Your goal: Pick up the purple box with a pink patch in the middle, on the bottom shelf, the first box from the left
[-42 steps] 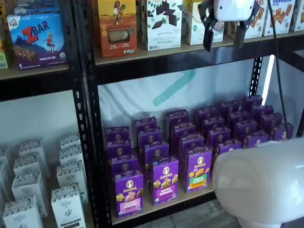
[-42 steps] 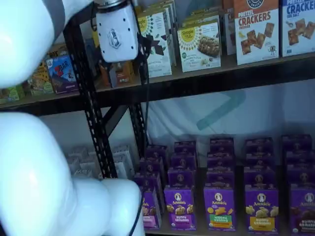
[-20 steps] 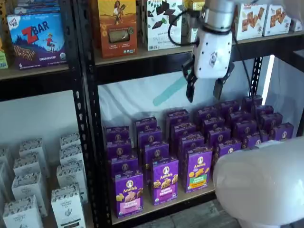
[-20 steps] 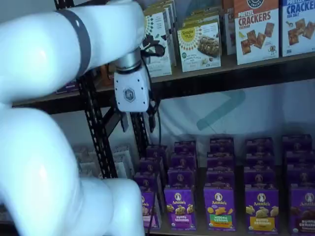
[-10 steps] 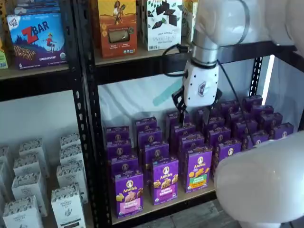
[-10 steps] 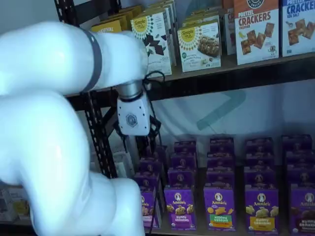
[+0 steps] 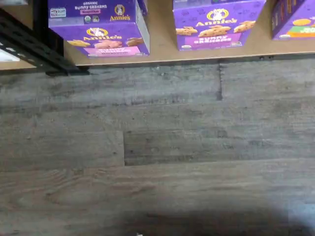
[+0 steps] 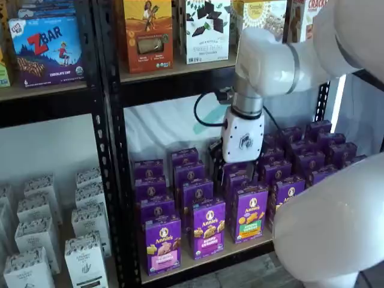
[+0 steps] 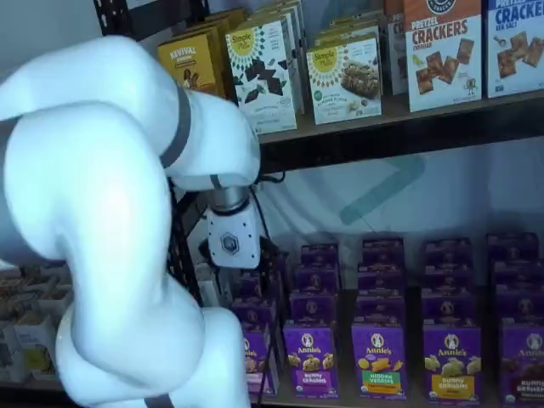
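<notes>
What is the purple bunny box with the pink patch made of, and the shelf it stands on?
The purple box looks like thin printed cardboard: sharp folded edges, slightly glossy print. The bottom shelf looks like a pale, matte wooden board, perhaps pressed wood, with a black front rail that looks like metal.

The white arm is seen in both shelf views, bent at a broad elbow and turned downward at the wrist. The gripper's white body (image 8: 242,139) is held upright, pointing down, with a black cable looped from the wrist behind it. Its black fingers are largely hidden below the body in a shelf view; in a shelf view (image 9: 233,272) they are only dimly made out against the dark. The jaws are taken to stand wide apart, and nothing is seen held between them.
</notes>
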`<state>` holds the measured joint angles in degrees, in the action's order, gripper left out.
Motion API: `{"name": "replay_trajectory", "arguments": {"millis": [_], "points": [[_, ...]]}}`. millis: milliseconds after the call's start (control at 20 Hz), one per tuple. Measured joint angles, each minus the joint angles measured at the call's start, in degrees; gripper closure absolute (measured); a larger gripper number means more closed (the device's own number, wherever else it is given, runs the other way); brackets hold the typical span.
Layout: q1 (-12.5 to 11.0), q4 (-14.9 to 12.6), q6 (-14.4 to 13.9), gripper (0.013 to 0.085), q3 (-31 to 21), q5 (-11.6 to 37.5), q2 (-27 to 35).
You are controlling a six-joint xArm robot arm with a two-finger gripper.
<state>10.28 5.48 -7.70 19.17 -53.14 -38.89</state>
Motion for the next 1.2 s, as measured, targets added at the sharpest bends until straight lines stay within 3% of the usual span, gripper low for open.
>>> {"name": "replay_trajectory", "arguments": {"millis": [250, 550, 750, 950, 1200], "points": [[1.69, -1.58, -2.25, 0.013, -1.42, 6.53, 5.15], [2.9, -0.52, -2.25, 0.013, -2.23, 13.86, 11.22], [3.66, -2.07, -3.9, 0.013, -2.51, 19.6, 15.16], [3.83, -2.94, -4.73, 0.013, -0.88, 22.07, 20.13], [3.85, -1.8, -3.64, 0.013, 1.14, 25.1, 25.82]]}}
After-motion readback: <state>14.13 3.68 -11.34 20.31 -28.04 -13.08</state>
